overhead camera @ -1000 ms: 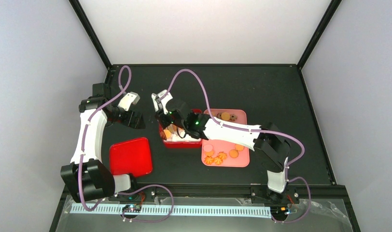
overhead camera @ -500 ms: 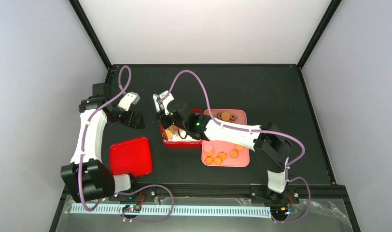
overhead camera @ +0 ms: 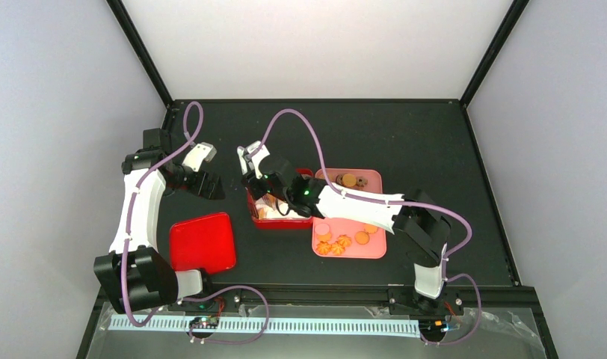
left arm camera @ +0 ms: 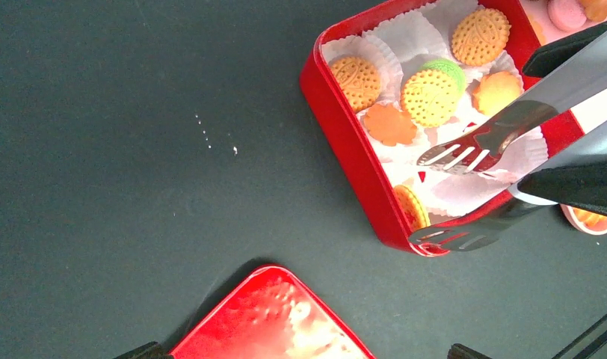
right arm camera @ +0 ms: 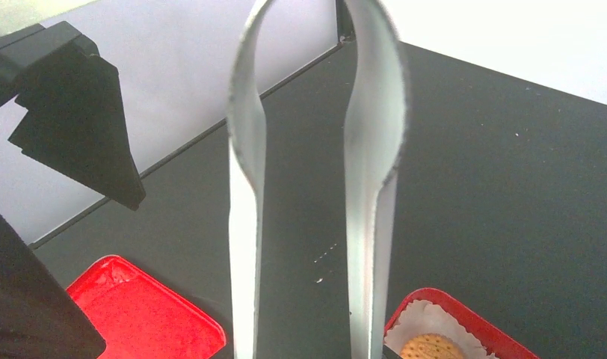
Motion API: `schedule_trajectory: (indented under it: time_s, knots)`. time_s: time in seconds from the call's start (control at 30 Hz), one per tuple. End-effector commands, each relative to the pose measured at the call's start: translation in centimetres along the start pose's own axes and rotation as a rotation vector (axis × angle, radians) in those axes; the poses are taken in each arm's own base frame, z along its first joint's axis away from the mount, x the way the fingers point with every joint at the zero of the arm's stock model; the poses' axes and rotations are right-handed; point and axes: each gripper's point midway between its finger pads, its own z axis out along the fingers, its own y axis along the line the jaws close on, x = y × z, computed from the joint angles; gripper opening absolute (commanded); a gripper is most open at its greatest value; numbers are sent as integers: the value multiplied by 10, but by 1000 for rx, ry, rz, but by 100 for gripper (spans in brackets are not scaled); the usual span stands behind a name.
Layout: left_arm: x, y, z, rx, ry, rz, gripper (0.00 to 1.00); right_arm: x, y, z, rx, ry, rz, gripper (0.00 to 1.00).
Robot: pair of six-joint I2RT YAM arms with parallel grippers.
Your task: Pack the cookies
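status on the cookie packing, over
Right gripper shut on tongs, empty, over red box. Left gripper open, off to the side. Several cookies boxed, more on pink tray. Nothing in the way.

Black counter: red lid lying flat, left of red box. Pink tray just right of box. Metal tongs, tips apart, over white paper cups in box.
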Motion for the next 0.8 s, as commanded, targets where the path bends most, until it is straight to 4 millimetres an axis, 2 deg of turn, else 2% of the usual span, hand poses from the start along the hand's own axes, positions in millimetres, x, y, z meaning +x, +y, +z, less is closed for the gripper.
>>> schedule_trajectory:
  time_s: [0.0,0.13,0.23,0.33,0.43,0.6,0.63,0.77]
  knots:
    - [-4,2,-9,-23,-14,16,99,-29,-1,-15,8,-81,2,43]
    - [-3,3,-8,-25,-12,16,99,-43,-5,-32,25,-112,-4,42]
    - [-3,3,-9,-27,-11,14,99,-54,-13,-56,57,-142,-16,42]
    - [-5,3,-11,-27,-16,15,99,-55,-25,-86,93,-153,-28,42]
    - [-7,3,-13,-23,-24,9,99,-40,-41,-114,137,-139,-33,42]
    - [-12,1,-15,-13,-36,10,99,1,-69,-154,202,-92,-17,42]
    - [-12,1,-16,-14,-38,11,99,14,-74,-160,212,-74,-12,42]
    - [-13,1,-17,-18,-43,10,99,30,-87,-183,236,-80,24,43]
